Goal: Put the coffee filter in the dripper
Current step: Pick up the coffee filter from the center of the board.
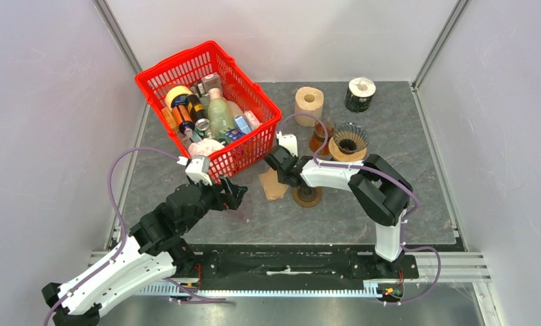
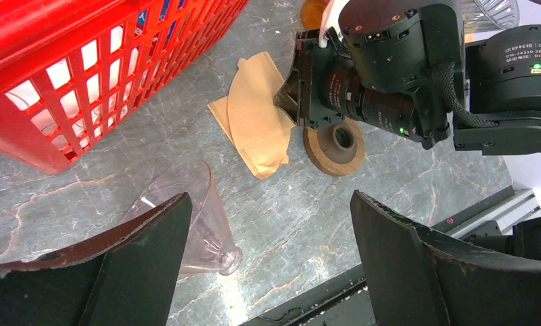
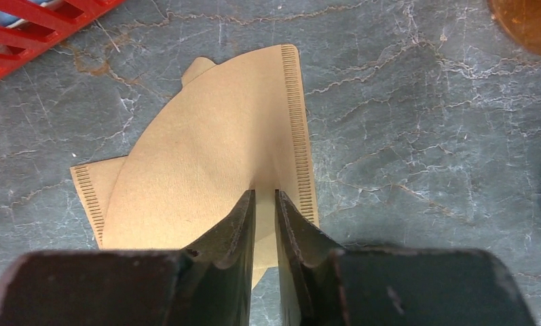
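Note:
The brown paper coffee filter (image 1: 273, 183) lies on the grey table, seen also in the left wrist view (image 2: 254, 122) and the right wrist view (image 3: 206, 142). My right gripper (image 3: 265, 197) is nearly closed just over the filter, with no fold of paper between the fingers. A clear cone-shaped dripper (image 2: 193, 217) lies on its side beside my left finger. My left gripper (image 2: 269, 197) is open and empty above the table. A ribbed glass dripper (image 1: 349, 139) stands at the back, right of centre.
A red basket (image 1: 206, 54) full of bottles and cans stands at the back left. A round wooden ring (image 1: 307, 196) lies just right of the filter. A paper roll (image 1: 309, 102), a dark roll (image 1: 360, 94) and an amber jar (image 1: 320, 136) stand behind.

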Motion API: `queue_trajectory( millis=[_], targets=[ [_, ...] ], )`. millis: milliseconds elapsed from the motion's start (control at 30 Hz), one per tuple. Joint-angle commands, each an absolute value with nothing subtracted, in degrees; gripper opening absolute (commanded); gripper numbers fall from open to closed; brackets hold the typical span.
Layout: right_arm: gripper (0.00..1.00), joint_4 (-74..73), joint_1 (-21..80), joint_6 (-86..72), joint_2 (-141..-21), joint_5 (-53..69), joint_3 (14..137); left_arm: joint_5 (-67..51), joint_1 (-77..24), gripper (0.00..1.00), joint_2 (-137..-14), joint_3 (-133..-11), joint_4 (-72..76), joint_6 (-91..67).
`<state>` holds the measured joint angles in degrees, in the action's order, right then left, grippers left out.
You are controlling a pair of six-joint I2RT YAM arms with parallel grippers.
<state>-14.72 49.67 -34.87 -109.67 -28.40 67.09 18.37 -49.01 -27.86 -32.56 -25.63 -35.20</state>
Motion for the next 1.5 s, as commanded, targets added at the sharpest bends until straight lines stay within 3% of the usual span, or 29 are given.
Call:
queue_trajectory(
  millis=[0,433,867,1033,1467],
  targets=[
    [0.25,-19.01,49.68,-34.12,-111.49,-29.47,68.29,19.87,-49.30,0.93,-27.95,-32.59,-23.91,-37.09],
    [0.40,-19.45,49.15,-32.28,-105.51,-28.50,67.95,20.51,-49.31,0.94,-27.86,-32.43,-24.11,-37.09],
    [0.45,-19.35,46.14,-33.03,-107.49,-23.03,65.73,21.07,-49.30,0.93,-28.18,-32.48,-24.43,-37.25],
    [0.43,-20.52,46.14,-33.97,-110.00,-20.04,66.41,21.36,-49.31,0.94,-28.14,-32.60,-24.44,-37.27],
    [0.24,-21.32,46.14,-36.11,-113.06,-17.83,66.30,21.88,-49.31,0.93,-27.97,-32.61,-24.79,-37.44]
  ],
)
